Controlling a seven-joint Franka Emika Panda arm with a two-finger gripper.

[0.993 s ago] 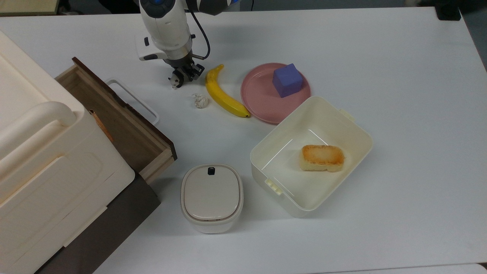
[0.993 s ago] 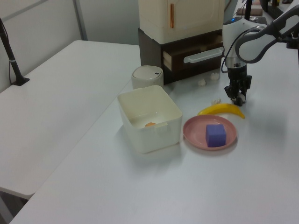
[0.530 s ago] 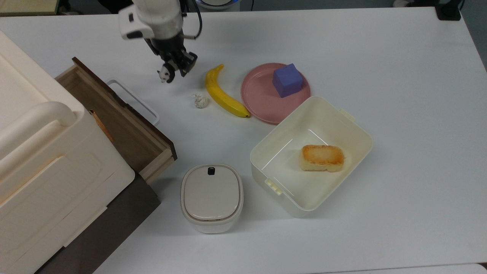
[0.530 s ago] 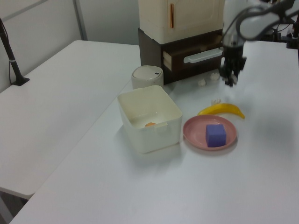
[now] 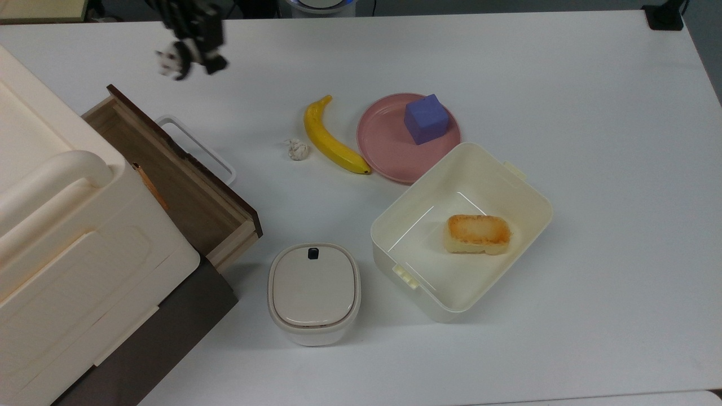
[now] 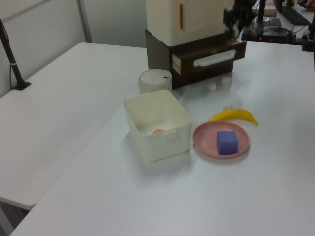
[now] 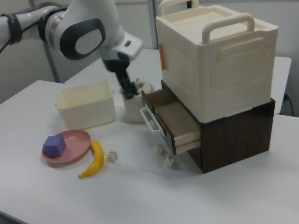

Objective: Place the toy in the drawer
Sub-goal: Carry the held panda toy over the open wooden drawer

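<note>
Now the gripper (image 5: 189,53) has its jaws pinched on the toy (image 5: 169,62), holding the little panda in the air above the table's (image 5: 564,84) far edge in the top view, just past the far corner of the open drawer (image 5: 169,175). Half a second ago it hung lower, near the banana (image 5: 330,138); it has since risen and swung toward the drawer. The paper ball (image 5: 297,149), pink plate (image 5: 383,146) and purple cube (image 5: 426,118) lie unchanged.
</note>
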